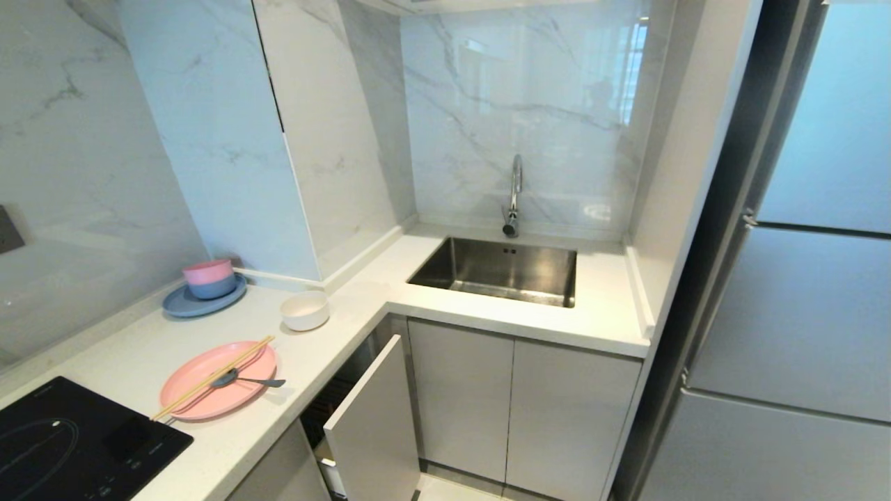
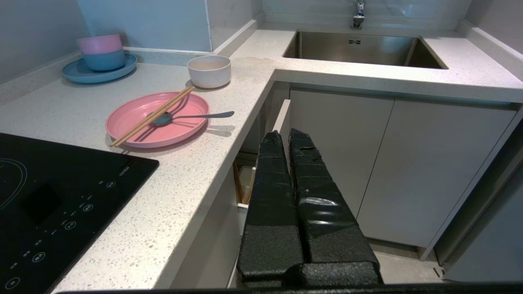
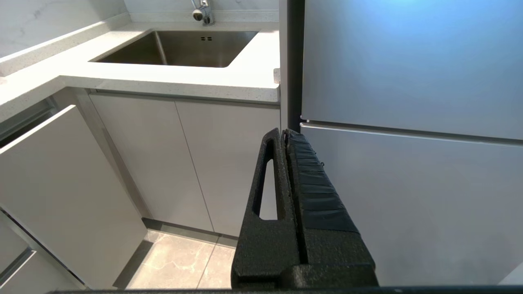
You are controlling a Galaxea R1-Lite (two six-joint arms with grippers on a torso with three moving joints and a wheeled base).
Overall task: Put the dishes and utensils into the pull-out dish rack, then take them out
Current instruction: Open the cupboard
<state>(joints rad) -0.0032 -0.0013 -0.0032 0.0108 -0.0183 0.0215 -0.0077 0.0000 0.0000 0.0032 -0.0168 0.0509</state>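
where dishes sit, two chopsticks (image 1: 212,378) (one spoon (image 1: 243,380))

Lighting: bright, even, cool daylight tone throughout. A window reflection glares on the glossy marble wall (image 1: 529,104) behind the tap (image 1: 514,195). The fridge door (image 3: 408,57) shows a soft blue-white sheen, brightest toward its top. The sink (image 1: 501,268) carries dull streaked highlights on its steel floor.

Shadows: soft and short. The pink plate (image 2: 157,119) and spoon (image 2: 192,116) cast faint shadows on the counter (image 2: 171,204) toward its front edge; the white bowl (image 2: 209,71) has a thin shadow at its base.

Picture quality: head view bends straight lines near its edges; cabinet fronts lean. Wrist views are sharp on the counter, slightly soft on the near black fingers (image 2: 269,196). No motion blur.
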